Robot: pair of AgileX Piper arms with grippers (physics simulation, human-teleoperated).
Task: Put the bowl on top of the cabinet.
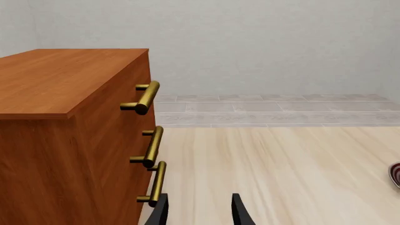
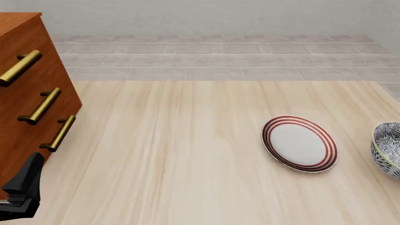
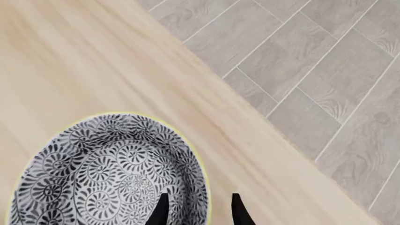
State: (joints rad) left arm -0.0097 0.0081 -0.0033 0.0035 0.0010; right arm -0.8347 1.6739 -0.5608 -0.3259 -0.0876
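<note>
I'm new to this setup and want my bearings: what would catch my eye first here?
The big reddish-brown cabinet with three brass handles fills the table's far left. A white plate ringed in red lies right of centre. The dark-patterned bowl sits at the right edge, with the right claw open over its rim.

- Table (image 2: pixel 187 154): pale wood-grain top, grain running away from the camera.
- Floor (image 2: pixel 250 61): grey rectangular tiles, thin light joints (wood-like streaks in the right wrist view).
- Back wall (image 2: pixel 218 16): plain light grey, evenly lit.
</note>
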